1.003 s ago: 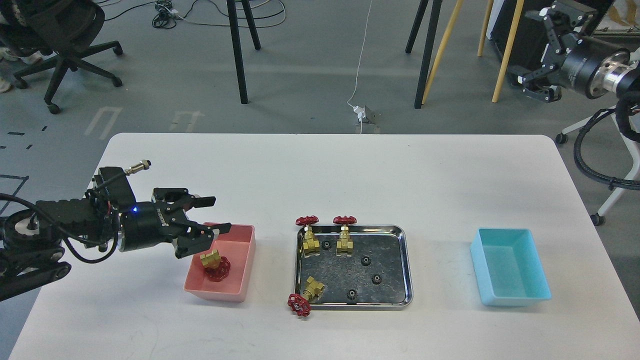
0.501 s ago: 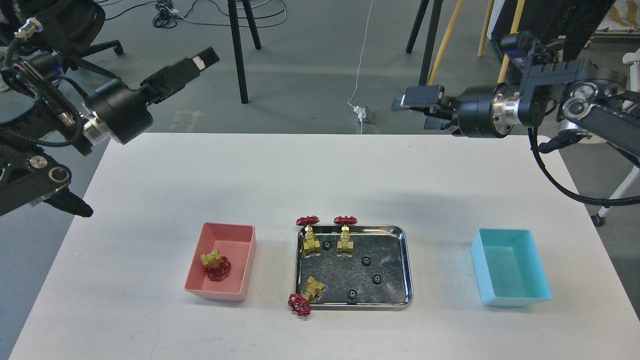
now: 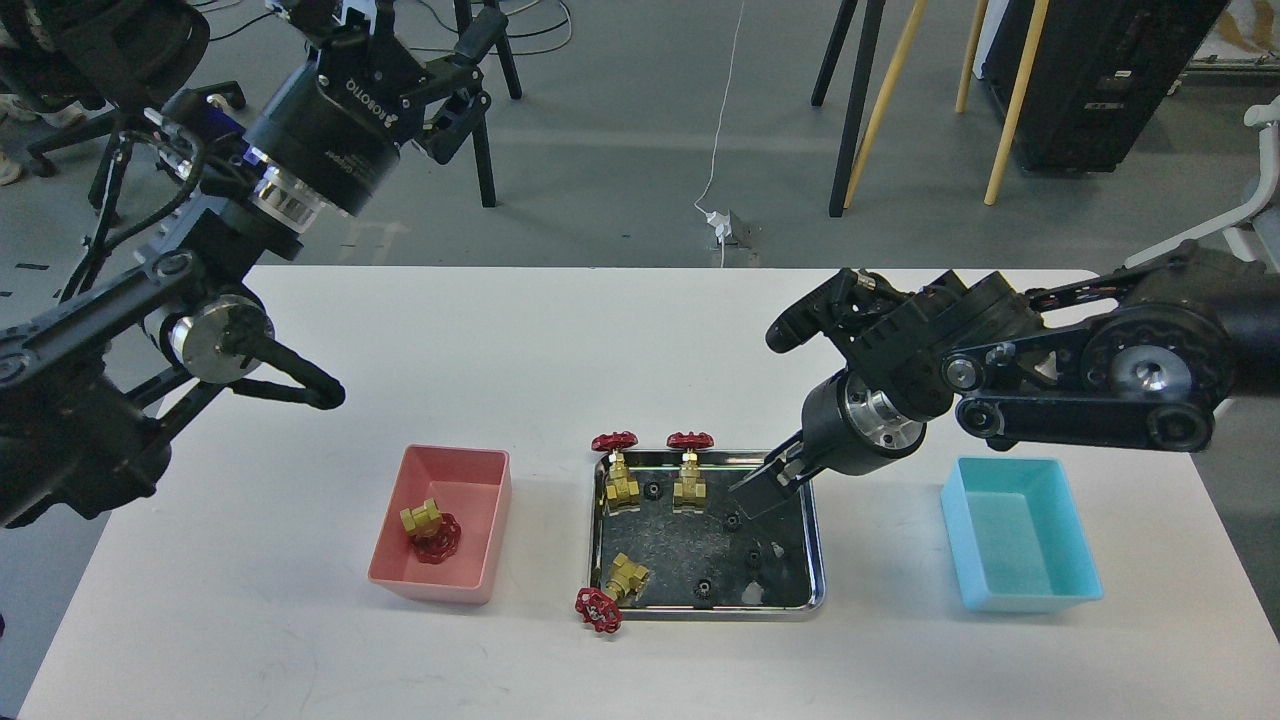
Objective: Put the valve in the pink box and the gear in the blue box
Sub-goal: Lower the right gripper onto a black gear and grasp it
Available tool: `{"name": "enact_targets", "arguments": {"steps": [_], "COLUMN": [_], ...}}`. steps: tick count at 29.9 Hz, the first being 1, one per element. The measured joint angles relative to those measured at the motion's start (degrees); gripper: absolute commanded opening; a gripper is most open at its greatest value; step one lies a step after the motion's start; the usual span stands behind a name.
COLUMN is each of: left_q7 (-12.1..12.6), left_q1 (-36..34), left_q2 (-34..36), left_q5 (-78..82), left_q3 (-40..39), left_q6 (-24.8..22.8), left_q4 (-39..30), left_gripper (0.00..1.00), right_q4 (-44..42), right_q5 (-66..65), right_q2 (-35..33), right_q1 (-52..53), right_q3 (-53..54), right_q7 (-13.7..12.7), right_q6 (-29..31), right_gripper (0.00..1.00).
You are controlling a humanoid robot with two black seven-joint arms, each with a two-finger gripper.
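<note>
Right gripper has swung down over the shiny steel tray; left gripper rose, fingers apart.
Right fingers' gap unreadable; brass valve lies in pink box, toothed gear beside right gripper, blue box apart.

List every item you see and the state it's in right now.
Pink box: holds one valve, lying down.
Blue box: empty.
Tray: two valves lying over its back rim, one tipped over its front rim, black gears loose.
Left hand: open, raised, empty.
Right hand: low over the tray, fingers not distinguishable.
</note>
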Motion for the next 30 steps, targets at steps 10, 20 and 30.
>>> {"name": "enact_targets", "arguments": {"steps": [10, 20, 30], "left_q7": [0.0, -0.02, -0.02], "left_q1": [2.69, 4.01, 5.33], "left_q2": [-1.97, -2.25, -2.98], "left_q5": [0.19, 0.19, 0.27], "left_q3": [-1.63, -1.65, -1.74], "left_q6": [-0.03, -0.03, -0.03], "left_q4": [-0.05, 0.02, 0.03], "left_gripper": [0.84, 0.85, 0.85], "right_q4": [-3.44, -8.49, -11.43], "right_q5": [-0.97, -1.05, -1.08], "right_q2": [5.83, 10.6, 14.23], "right_q1": [-3.55, -6.8, -8.68], "right_q3": [-3.72, -5.02, -5.43], "right_q7": [-0.16, -1.35, -1.79], "right_q6": [0.0, 0.02, 0.02], "right_gripper": [0.64, 0.63, 0.63]}}
